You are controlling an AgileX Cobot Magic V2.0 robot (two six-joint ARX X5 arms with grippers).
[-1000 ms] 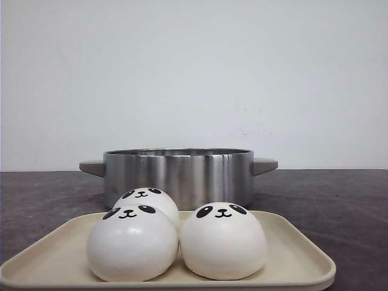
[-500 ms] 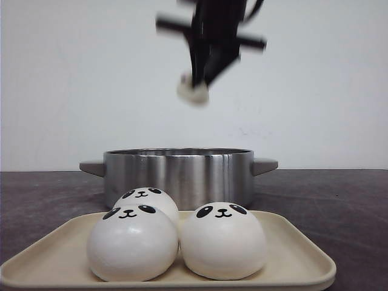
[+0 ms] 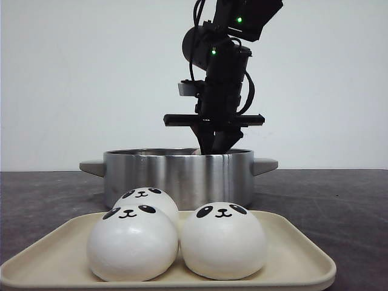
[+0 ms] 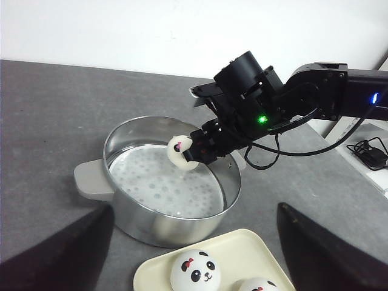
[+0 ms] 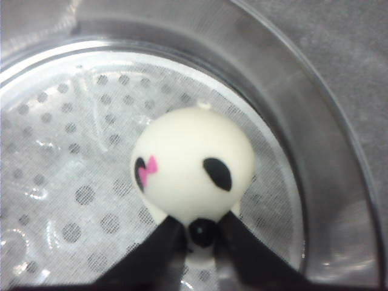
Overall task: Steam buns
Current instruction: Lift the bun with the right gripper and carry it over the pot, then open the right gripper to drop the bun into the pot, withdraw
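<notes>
Bun (image 5: 193, 159), glossy white dome, pinched by right hand (image 5: 200, 239) over perforated steel pot (image 4: 173, 182).

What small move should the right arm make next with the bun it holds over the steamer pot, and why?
Probably lower a little further, then open. The right tool grips a panda bun just inside the steamer pot, seemingly still above the perforated liner, which looks empty beneath it. Three buns wait on the tray.

Your right gripper (image 4: 197, 147) pinches a bun (image 4: 181, 151) over the steel pot (image 4: 163, 182).
You see the bun held just above the perforated steamer insert (image 4: 162, 185), inside the rim. Three more buns (image 4: 194, 274) sit on the cream tray (image 4: 242, 254) near the table's front edge.
</notes>
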